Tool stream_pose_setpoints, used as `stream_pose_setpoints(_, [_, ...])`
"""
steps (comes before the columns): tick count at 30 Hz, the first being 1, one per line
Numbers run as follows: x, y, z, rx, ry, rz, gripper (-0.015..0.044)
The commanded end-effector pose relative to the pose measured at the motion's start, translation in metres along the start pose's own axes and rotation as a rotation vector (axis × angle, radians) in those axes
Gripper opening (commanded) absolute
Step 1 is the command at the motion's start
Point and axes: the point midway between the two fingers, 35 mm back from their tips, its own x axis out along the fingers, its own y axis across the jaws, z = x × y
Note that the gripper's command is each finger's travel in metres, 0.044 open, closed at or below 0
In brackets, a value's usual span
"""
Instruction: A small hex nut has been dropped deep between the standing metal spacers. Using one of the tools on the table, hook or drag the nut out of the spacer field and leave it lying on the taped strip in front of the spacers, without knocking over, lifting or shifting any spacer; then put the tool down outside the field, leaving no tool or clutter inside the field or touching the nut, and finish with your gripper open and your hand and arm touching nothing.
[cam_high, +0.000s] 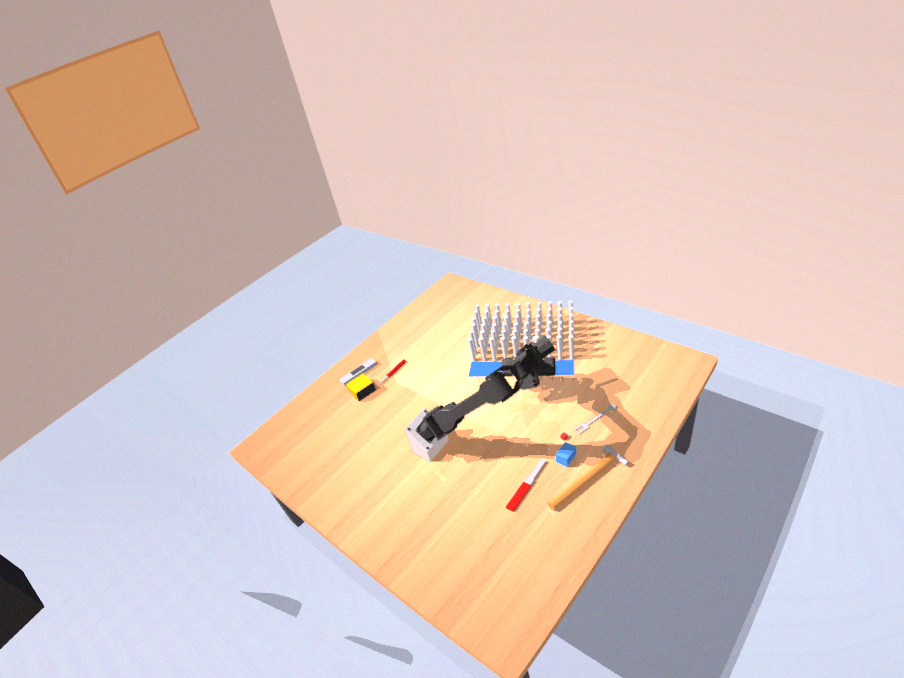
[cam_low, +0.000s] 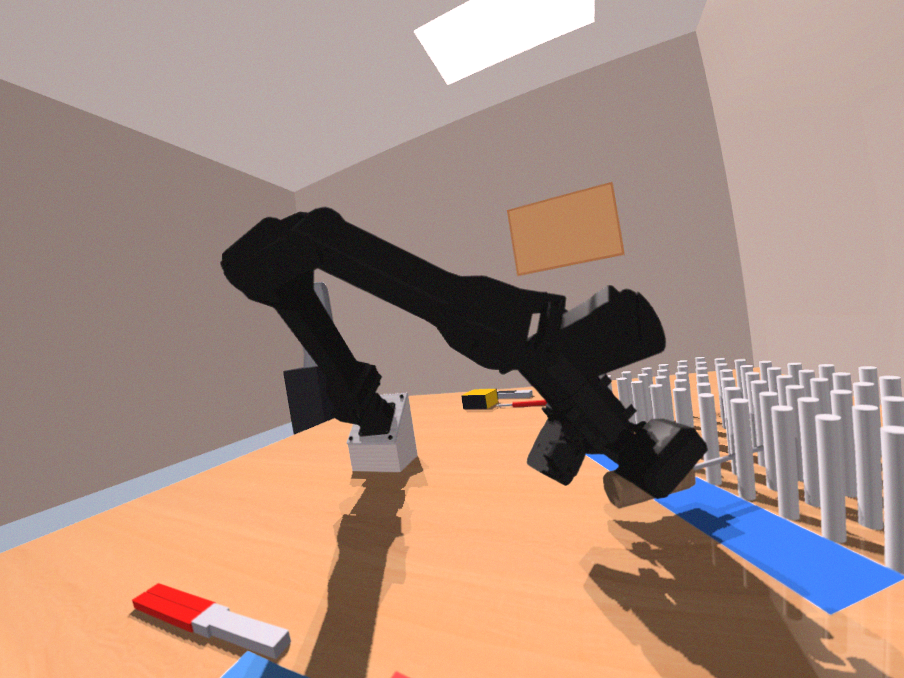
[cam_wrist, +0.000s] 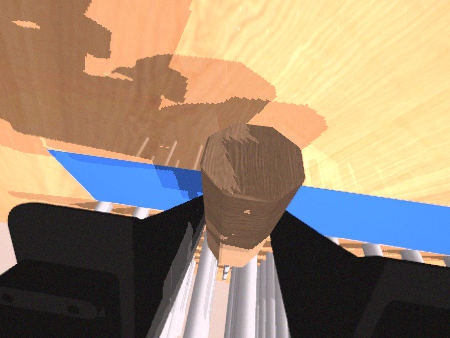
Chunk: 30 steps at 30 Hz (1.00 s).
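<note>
My gripper (cam_high: 541, 351) (cam_low: 660, 470) (cam_wrist: 239, 207) is shut on a tool's wooden handle (cam_low: 626, 488) (cam_wrist: 252, 165), low near the blue taped strip (cam_high: 484, 369) (cam_low: 792, 551) (cam_wrist: 125, 181). The tool's thin metal shaft (cam_low: 717, 461) reaches from the gripper in among the front metal spacers (cam_high: 571, 332) (cam_low: 830, 481) (cam_wrist: 244, 295). Its far end is hidden behind spacers in the exterior view. In the wrist view a small piece of the shaft (cam_wrist: 226, 272) shows beyond the handle. The spacers in view stand upright. I cannot make out the hex nut in any view.
Right of the arm lie a two-pronged fork (cam_high: 598, 419), a hammer (cam_high: 584, 481), a red-handled tool (cam_high: 519, 496) (cam_low: 171, 606), a blue block (cam_high: 565, 454) and a small red piece (cam_high: 563, 436). At left are a yellow-black block (cam_high: 359, 385) (cam_low: 479, 398), a grey tool and a red-handled driver (cam_high: 396, 369).
</note>
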Motion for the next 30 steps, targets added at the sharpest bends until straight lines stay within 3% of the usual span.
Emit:
stream_pose_setpoints(1, [0.002, 0.002, -0.005, 0.004, 0.002, 0.005, 0.0])
stream_pose_setpoints(30, [0.02, 0.0, 0.003, -0.001, 0.002, 0.002, 0.0])
